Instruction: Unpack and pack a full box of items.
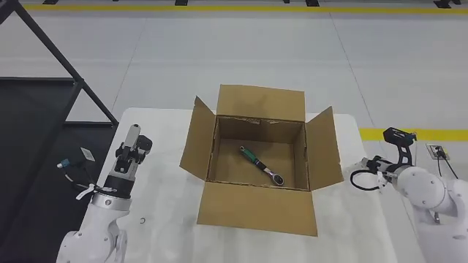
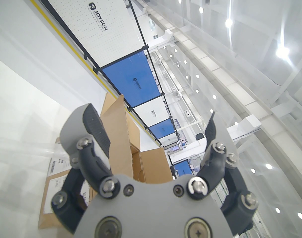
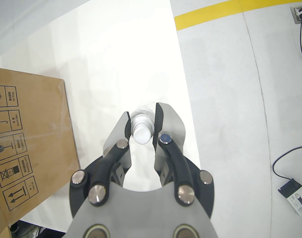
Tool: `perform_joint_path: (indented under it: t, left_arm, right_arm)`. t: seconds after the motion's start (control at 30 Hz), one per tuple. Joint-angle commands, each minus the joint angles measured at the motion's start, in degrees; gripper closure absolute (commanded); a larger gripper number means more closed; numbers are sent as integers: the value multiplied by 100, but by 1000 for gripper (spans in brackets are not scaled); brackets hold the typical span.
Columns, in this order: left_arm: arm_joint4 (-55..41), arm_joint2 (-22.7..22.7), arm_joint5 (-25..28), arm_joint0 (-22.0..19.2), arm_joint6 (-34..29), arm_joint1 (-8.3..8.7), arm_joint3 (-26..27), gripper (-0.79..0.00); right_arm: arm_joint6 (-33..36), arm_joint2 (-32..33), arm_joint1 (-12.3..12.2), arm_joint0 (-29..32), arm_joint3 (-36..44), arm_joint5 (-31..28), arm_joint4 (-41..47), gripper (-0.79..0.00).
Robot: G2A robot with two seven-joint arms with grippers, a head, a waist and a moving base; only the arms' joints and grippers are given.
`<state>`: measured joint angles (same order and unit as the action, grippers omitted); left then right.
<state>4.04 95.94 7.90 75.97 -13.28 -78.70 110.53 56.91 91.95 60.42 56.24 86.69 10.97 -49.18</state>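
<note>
One bottle was all the right hand (image 3: pixel 142 118) had: it was clamped tight on the capped top of a small clear plastic bottle with a white cap (image 3: pixel 141 133). I'd guess it was light and a bit slick, with a body that would squash, so the stiff top looked like the sane spot to grab. It hung over the right end of the white desk (image 3: pixel 131 50), outside the open brown cardboard box (image 1: pixel 256 208). Inside that lay a green-handled steel ratchet wrench (image 1: pixel 262 166). Over on the other side, the left hand (image 2: pixel 151 121) was spread wide, holding nothing.
</note>
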Motion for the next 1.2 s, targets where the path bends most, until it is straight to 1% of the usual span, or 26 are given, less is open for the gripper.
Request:
perform_joint_path:
  t: [0.0,0.07,0.1,0.17,0.2,0.23,0.3,0.53,0.67,0.83,0.93,1.17]
  left_arm:
    - [0,0,0,0,0,0,0,-785]
    - [0,0,0,0,0,0,0,-785]
    - [0,0,0,0,0,0,0,-785]
    - [0,0,0,0,0,0,0,-785]
    - [0,0,0,0,0,0,0,-785]
    - [0,0,0,0,0,0,0,-785]
    - [0,0,0,0,0,0,0,-785]
    - [0,0,0,0,0,0,0,-785]
    - [0,0,0,0,0,0,0,-785]
    - [0,0,0,0,0,0,0,-785]
    - [0,0,0,0,0,0,0,-785]
    - [0,0,0,0,0,0,0,-785]
  right_arm:
    - [23,-65,0,-34,-37,-20,-22,-209]
    - [8,-91,0,-57,-69,-12,-25,-286]
    - [1,-101,-1,-68,-85,-13,-21,-363]
    - [-16,-110,-2,-75,-95,-37,27,-459]
    - [-30,-112,-4,-61,-79,-46,49,-643]
    - [-34,-109,-6,-54,-67,-46,53,-708]
    - [-33,-87,-13,-26,-9,-55,66,-776]
    - [26,-29,-41,120,340,-43,67,-785]
    - [51,-40,-52,161,463,-169,141,-785]
    - [15,-49,-63,183,503,-205,179,-773]
    - [3,-64,-68,185,506,-230,201,-785]
    - [-36,-147,-72,187,492,-233,241,-785]
